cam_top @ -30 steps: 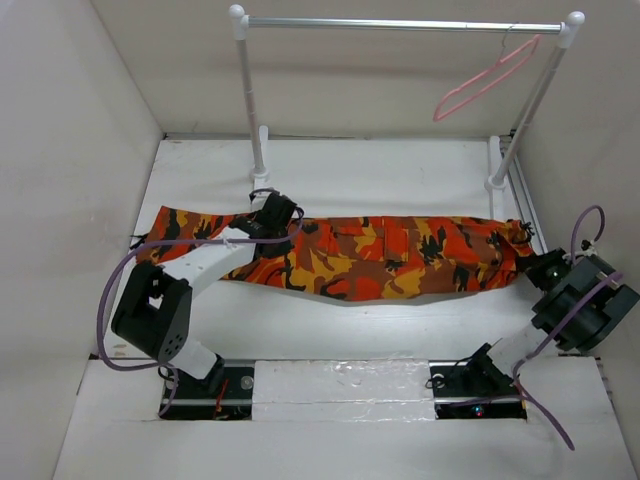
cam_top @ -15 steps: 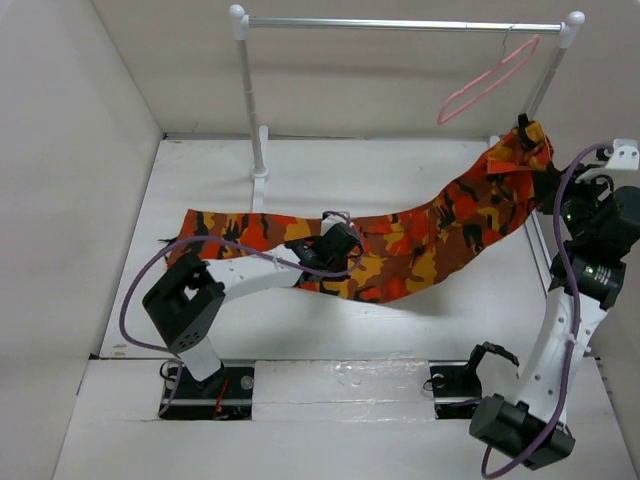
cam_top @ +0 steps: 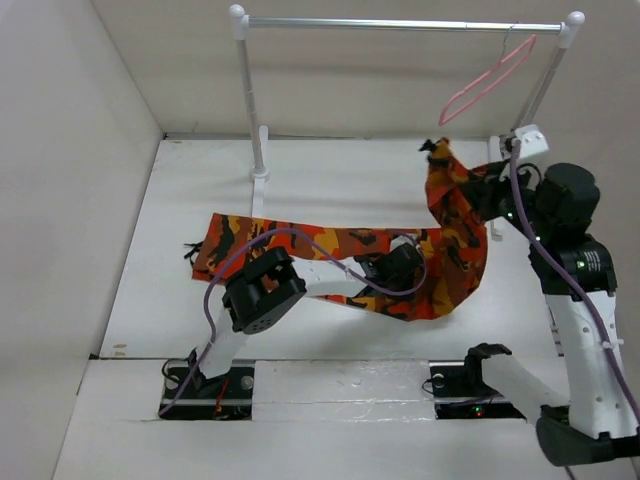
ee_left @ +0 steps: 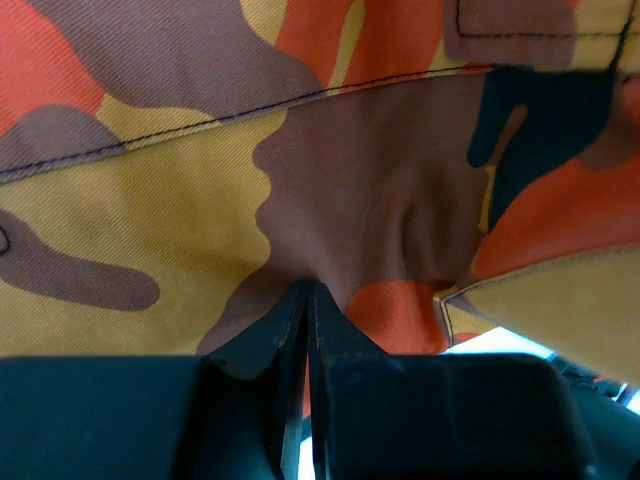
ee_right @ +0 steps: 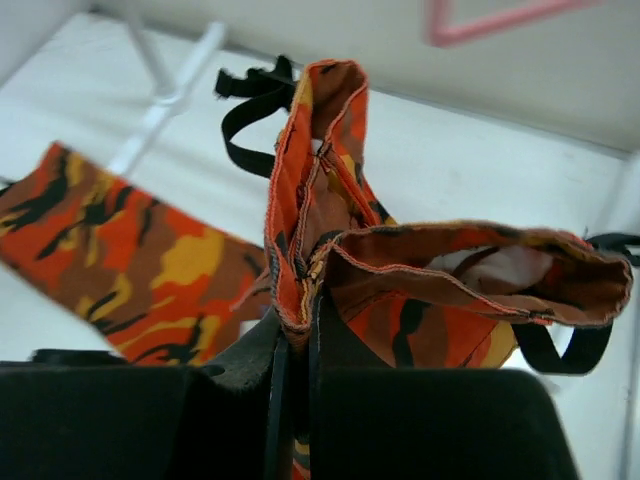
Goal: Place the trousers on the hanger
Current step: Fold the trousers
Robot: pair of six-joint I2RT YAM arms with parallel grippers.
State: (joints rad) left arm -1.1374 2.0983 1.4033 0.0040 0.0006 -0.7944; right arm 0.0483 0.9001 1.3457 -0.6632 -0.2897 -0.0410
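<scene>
The camouflage trousers lie across the table, their right end lifted into the air. My right gripper is shut on the waistband end and holds it up below the pink hanger, which hangs from the rail at the right; a piece of the hanger shows in the right wrist view. My left gripper is shut on the trousers' middle, low over the table; the cloth fills its view. Black straps dangle from the waistband.
The white-posted rack with its silver rail stands at the back, its posts at left and right. White walls close in on both sides. The right arm stands tall near the rack's right post.
My right gripper has carried the waistband end left and up. My left gripper has slid right along the trousers, dragging the cloth; the left leg end moved right.
</scene>
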